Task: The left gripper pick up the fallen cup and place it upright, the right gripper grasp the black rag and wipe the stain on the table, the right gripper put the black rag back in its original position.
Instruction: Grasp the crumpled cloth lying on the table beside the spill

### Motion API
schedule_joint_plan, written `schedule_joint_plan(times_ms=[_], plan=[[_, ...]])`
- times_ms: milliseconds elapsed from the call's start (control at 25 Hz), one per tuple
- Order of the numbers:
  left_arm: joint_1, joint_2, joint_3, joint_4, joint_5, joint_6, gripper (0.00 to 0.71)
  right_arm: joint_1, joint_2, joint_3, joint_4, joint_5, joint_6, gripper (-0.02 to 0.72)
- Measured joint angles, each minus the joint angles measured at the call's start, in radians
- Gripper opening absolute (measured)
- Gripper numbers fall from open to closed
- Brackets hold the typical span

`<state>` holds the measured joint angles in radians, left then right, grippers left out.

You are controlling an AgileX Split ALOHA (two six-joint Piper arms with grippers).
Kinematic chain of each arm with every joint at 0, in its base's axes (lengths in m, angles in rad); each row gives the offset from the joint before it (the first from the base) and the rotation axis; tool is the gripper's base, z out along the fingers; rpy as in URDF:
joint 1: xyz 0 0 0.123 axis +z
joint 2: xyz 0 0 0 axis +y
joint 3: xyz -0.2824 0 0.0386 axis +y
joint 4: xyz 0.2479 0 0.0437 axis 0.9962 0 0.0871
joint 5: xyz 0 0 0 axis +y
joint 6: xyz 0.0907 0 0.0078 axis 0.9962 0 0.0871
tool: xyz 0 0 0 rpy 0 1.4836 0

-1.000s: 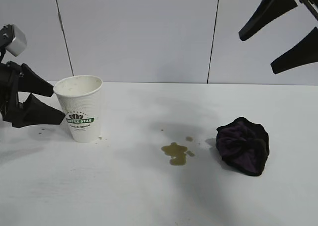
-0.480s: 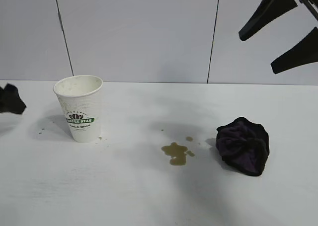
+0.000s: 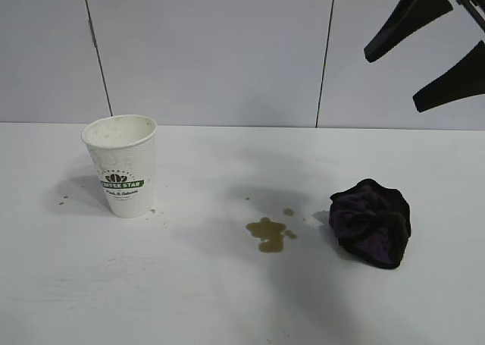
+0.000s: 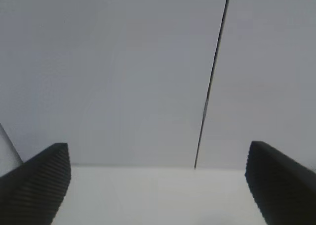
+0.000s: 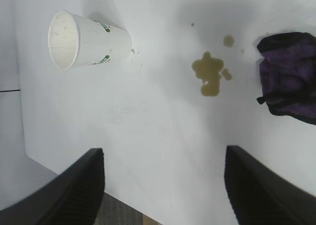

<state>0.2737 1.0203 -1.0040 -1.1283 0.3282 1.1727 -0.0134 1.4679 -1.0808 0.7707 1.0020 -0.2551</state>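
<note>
The cup (image 3: 121,167) stands upright on the left part of the white table (image 3: 189,292), mouth up, logo facing front; the right wrist view also shows the cup (image 5: 86,46). A yellowish-brown stain (image 3: 267,233) lies near the table's middle, and the black rag (image 3: 371,222) sits bunched just to its right. My right gripper (image 3: 392,81) hangs open high above the rag, holding nothing. From its wrist view the right gripper (image 5: 164,150) looks down on the stain (image 5: 210,74) and the rag (image 5: 289,79). My left gripper (image 4: 158,146) is outside the exterior view, open and empty.
Grey wall panels (image 3: 212,49) with dark vertical seams stand behind the table. A few tiny brown droplets (image 3: 62,201) dot the surface left of the cup. The right wrist view shows the table's edge (image 5: 64,173) with floor beyond it.
The left gripper, beside the cup a second ago, has drawn back leftward out of the exterior view. Cup, stain, rag and right gripper have not moved.
</note>
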Motion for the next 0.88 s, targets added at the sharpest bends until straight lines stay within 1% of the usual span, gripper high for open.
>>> schedule_joint_plan(times_ms=[80,120,160,240,360,440,520,560,640,760,880], plan=[[0.055,-0.128,-0.030,0.003,0.067,-0.020,0.694,0.000,0.000,0.000,0.000,0.000,0.000,0.473],[0.075,-0.178,-0.045,0.005,0.095,-0.039,0.694,0.000,0.000,0.000,0.000,0.000,0.000,0.473],[0.084,-0.233,-0.055,0.007,0.115,-0.059,0.694,0.000,0.000,0.000,-0.001,0.000,0.000,0.473],[0.087,-0.325,-0.077,0.007,0.159,-0.104,0.694,0.000,0.000,0.000,-0.006,0.002,-0.001,0.473],[0.087,-0.448,-0.087,0.012,0.261,-0.164,0.694,0.000,0.000,0.000,-0.022,0.010,-0.001,0.473],[0.087,-0.513,-0.087,0.041,0.364,-0.223,0.694,0.000,0.000,0.000,-0.030,0.025,-0.001,0.473],[0.087,-0.573,-0.087,0.096,0.465,-0.294,0.694,0.000,0.000,0.000,-0.031,0.028,-0.001,0.473],[0.081,-0.605,-0.087,0.138,0.512,-0.330,0.694,0.000,0.000,0.000,-0.033,0.029,-0.001,0.473],[0.050,-0.663,-0.087,0.236,0.585,-0.401,0.694,0.000,0.000,0.000,-0.034,0.033,-0.001,0.473],[-0.034,-0.739,-0.091,0.456,0.691,-0.571,0.694,0.000,0.000,0.000,-0.038,0.038,-0.001,0.473],[-0.102,-0.810,-0.086,0.702,0.792,-0.815,0.694,0.000,0.000,0.000,-0.041,0.044,-0.001,0.473]])
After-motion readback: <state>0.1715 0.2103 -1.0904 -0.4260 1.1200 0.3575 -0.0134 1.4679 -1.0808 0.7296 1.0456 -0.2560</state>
